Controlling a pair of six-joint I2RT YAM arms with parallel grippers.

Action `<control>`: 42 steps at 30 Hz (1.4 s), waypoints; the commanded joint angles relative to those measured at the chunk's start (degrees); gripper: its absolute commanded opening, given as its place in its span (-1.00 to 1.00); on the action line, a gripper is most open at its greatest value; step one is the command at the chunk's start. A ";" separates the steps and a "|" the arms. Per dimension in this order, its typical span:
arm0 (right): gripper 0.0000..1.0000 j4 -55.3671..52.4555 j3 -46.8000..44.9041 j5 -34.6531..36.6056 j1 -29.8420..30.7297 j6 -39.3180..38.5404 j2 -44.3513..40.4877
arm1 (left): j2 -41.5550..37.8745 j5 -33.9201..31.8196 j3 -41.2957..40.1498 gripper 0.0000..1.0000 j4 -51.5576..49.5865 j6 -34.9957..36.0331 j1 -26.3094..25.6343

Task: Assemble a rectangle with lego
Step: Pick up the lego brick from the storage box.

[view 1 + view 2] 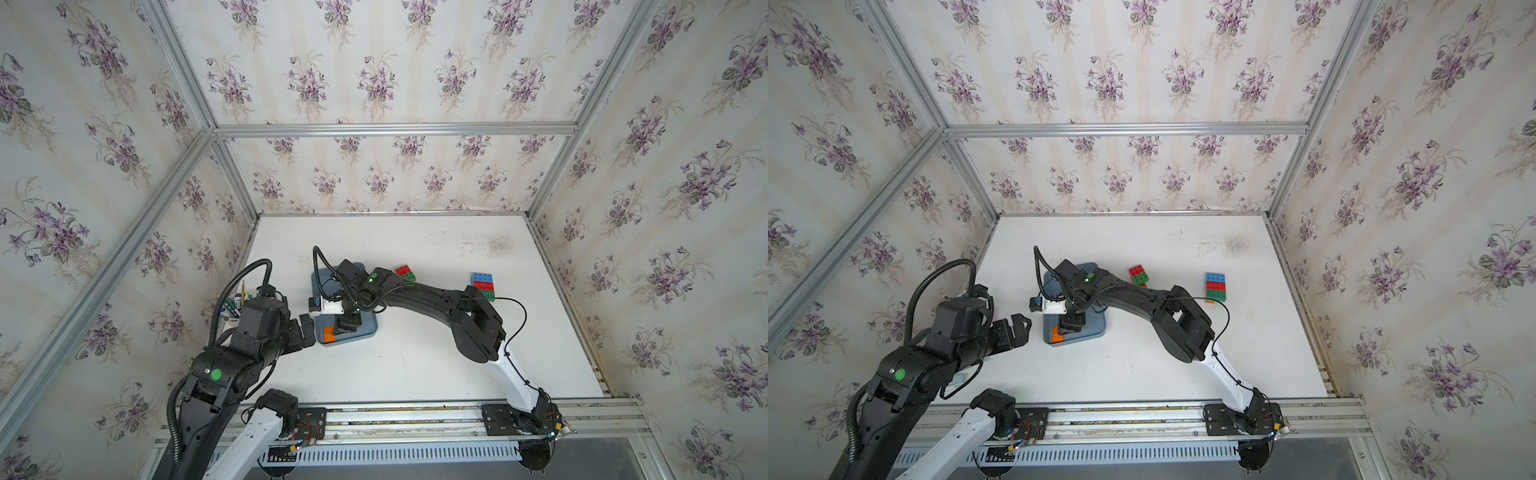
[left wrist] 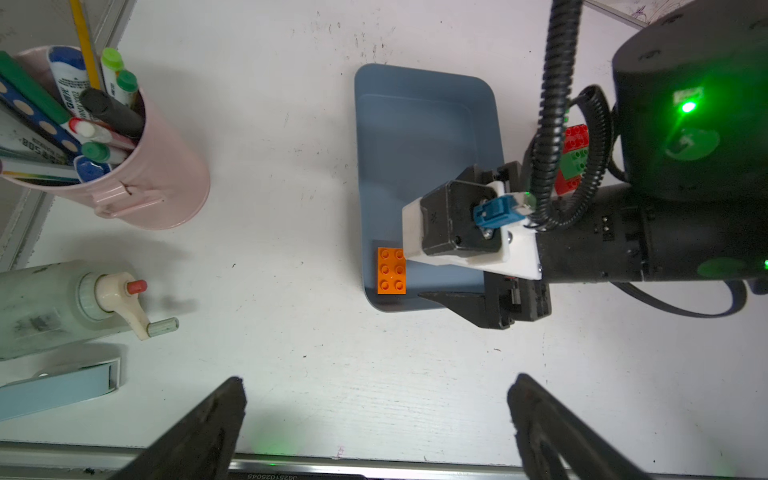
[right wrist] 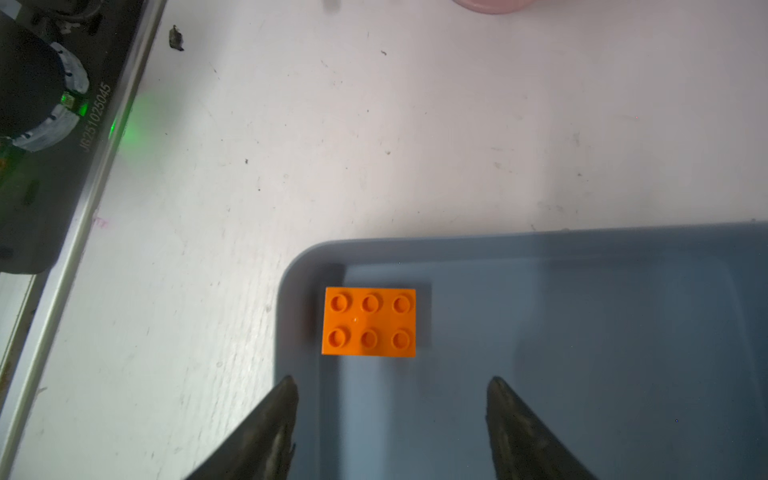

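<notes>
Orange brick (image 3: 369, 322) in tray (image 3: 498, 246) corner, right pincer (image 3: 392, 382) apart, empty, left pincer (image 2: 378, 380) wide

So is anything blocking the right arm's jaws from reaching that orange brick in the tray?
Nothing visible. The orange brick lies alone in a corner of the tray, with only bare tray floor between it and the open jaws. The rim runs close beside it and might crowd one jaw.

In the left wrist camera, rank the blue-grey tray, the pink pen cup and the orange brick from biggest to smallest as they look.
Largest, tied: blue-grey tray and pink pen cup look about alike. The cup is cut off at the picture's edge and the tray is partly covered, so I leave them unranked.
Smallest: orange brick, clearly.
</notes>
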 commanded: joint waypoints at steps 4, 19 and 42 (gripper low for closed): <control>0.44 -1.22 1.91 -0.79 0.83 -2.69 2.85 | -1.11 -1.15 0.33 1.00 1.23 -0.29 -0.40; 0.45 1.91 2.20 1.42 1.90 -0.22 6.66 | -3.69 -2.56 -0.25 1.00 1.23 -0.81 -0.82; -0.05 4.84 1.32 5.98 1.75 5.65 4.48 | -3.07 -3.70 -1.44 1.00 2.52 -0.72 -1.13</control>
